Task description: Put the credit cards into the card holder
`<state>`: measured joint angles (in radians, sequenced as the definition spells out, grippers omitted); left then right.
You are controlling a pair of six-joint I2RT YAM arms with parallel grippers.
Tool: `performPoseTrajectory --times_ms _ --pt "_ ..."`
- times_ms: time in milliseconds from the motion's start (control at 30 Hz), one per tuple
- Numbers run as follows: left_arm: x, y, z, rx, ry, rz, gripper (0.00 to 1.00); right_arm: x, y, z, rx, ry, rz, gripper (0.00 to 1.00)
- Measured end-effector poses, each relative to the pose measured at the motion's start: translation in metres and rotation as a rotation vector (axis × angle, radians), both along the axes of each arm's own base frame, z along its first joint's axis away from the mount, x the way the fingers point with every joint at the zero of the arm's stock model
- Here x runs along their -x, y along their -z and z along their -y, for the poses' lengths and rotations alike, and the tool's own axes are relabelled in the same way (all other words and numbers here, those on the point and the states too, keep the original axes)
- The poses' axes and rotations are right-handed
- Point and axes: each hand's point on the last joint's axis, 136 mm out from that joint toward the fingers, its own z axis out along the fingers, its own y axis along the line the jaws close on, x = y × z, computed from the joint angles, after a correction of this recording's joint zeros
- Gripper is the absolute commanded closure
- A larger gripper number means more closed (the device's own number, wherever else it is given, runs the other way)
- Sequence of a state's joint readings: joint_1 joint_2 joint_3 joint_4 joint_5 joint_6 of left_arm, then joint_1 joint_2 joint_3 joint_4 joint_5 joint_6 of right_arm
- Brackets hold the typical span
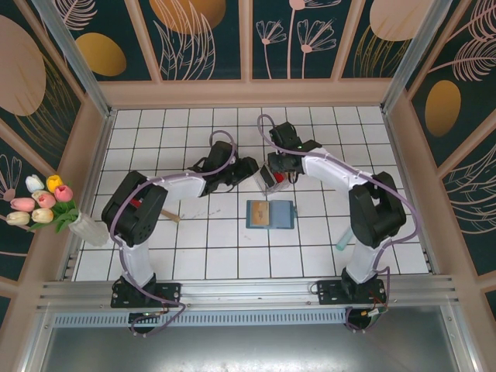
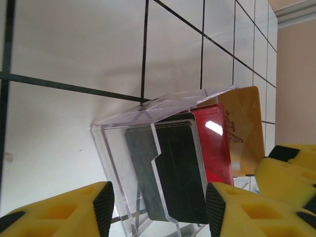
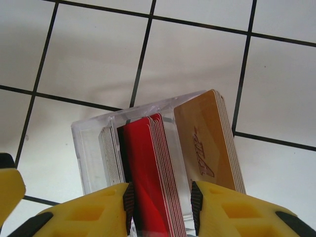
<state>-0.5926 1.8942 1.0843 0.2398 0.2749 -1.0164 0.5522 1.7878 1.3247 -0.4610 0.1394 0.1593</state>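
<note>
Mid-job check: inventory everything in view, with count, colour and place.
card holder: one, teal, flat on the centre tiles.
clear rack: one, transparent, upright just beyond the holder.
black cards: several, black, standing in the rack.
red cards: several, red, mid-rack.
tan cards: several, tan, beside the red ones.
wooden stick: one, tan, beside the left arm.
slim object: one, pale teal, beside the right arm, unidentifiable.
tulip vase: one, mixed-colour, left table edge.
left gripper: one, yellow, jaws straddling the rack.
right gripper: one, yellow, jaws straddling the red cards.

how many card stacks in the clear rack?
3: black stack at one end, red stack in the middle, tan stack at the other end. Cards per stack can't be counted; some are hidden.
</note>
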Motion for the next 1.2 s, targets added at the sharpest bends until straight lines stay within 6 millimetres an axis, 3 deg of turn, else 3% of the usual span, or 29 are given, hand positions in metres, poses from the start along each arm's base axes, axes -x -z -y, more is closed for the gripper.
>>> performPoseTrajectory --times_ms 467,800,1200 --pt "-0.003 0.026 0.013 0.016 0.033 -0.061 0.45 0.002 0.036 0.001 0.137 -0.021 -0.049 0.62" --pt "0.000 0.037 0.016 0.023 0.049 -0.092 0.52 -0.001 0.032 0.003 0.269 -0.008 0.010 0.63" --pt "0.002 0.041 0.015 0.018 0.048 -0.099 0.54 -0.001 0.030 0.007 0.295 0.000 0.020 0.76"
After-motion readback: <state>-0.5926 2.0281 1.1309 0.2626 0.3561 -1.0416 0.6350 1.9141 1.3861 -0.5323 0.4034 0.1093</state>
